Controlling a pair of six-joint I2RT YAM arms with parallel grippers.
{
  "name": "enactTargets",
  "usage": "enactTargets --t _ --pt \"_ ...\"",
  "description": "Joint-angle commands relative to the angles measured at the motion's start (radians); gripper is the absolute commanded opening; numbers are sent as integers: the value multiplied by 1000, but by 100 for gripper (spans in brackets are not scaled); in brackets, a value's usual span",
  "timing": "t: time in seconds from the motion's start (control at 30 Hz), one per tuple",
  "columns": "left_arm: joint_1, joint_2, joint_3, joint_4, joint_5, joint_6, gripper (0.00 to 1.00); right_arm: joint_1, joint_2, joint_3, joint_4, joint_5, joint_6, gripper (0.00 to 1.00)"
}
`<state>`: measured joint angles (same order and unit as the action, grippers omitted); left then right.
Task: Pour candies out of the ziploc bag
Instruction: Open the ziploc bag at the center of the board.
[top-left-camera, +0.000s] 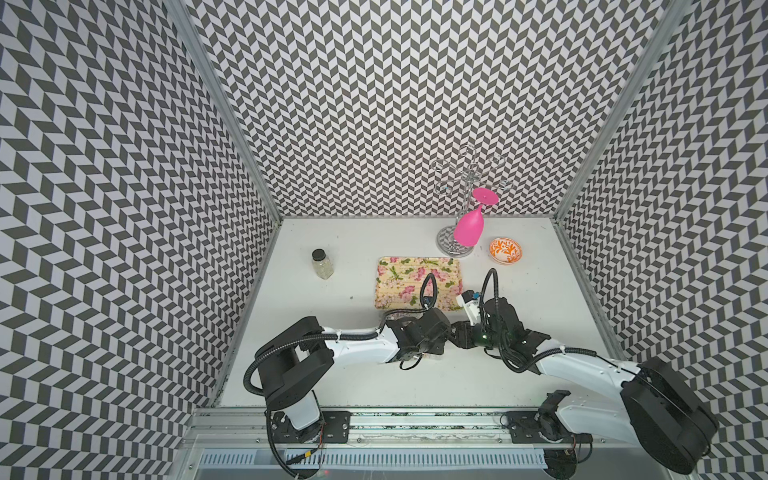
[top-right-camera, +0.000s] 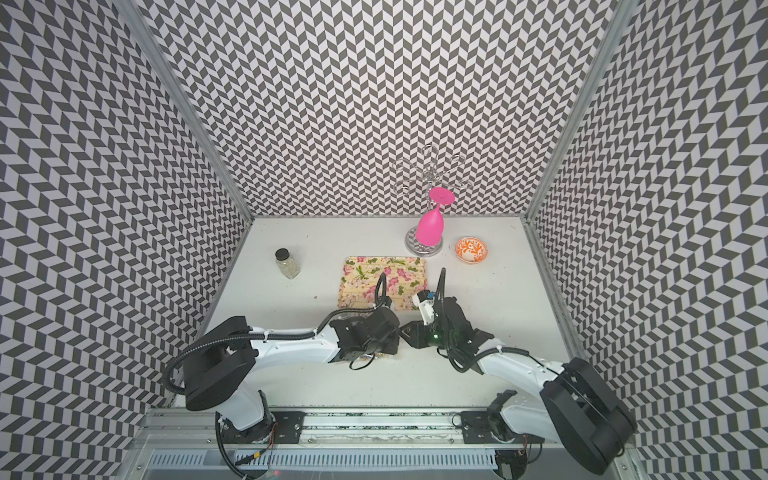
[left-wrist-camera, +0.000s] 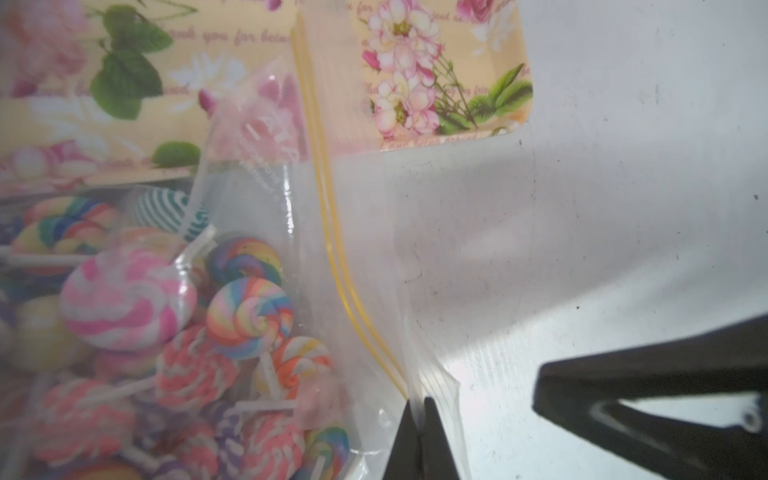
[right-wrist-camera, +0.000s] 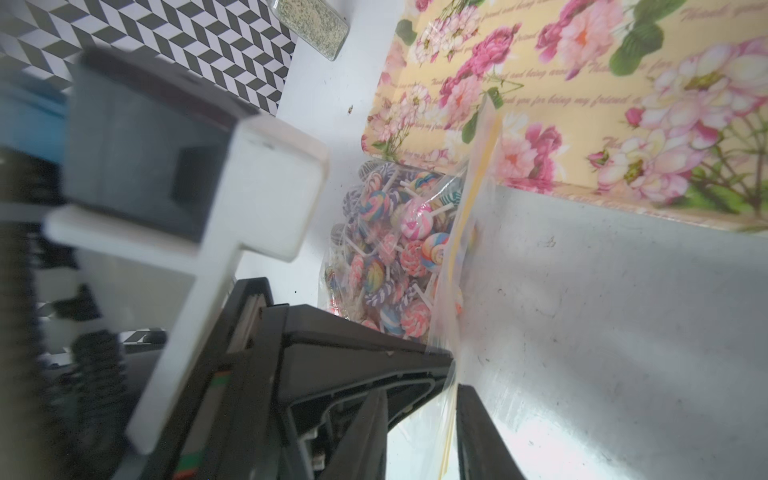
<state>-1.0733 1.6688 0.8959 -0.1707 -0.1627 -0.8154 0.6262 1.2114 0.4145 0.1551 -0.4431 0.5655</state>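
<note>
Left claw pinches ziploc bag at its zip edge

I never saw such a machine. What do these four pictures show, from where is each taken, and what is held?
It is a robot with two arms, the left arm and the right arm, each ending in a pincer. Two pictures look down from above; two come from cameras on the wrists. On the white table are a floral tray, a jar, a pink glass on a wire rack and an orange bowl. The left pincer is shut on the edge of the ziploc bag, which holds the candies. The right pincer is open near that edge.
</note>
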Motion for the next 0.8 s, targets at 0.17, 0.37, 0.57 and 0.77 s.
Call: enactTargets --t 0.17,0.37,0.57,0.77 --pt "-5 13 1 43 -18 7 0 5 53 3 11 -7 -30 31" --pt "-5 10 -4 48 -14 10 0 4 113 24 54 -25 -34 31" --pt "-5 12 -5 53 -10 12 0 5 152 47 71 -23 -31 31" --pt "-5 11 -8 53 -4 12 0 4 181 68 81 -5 -30 31"
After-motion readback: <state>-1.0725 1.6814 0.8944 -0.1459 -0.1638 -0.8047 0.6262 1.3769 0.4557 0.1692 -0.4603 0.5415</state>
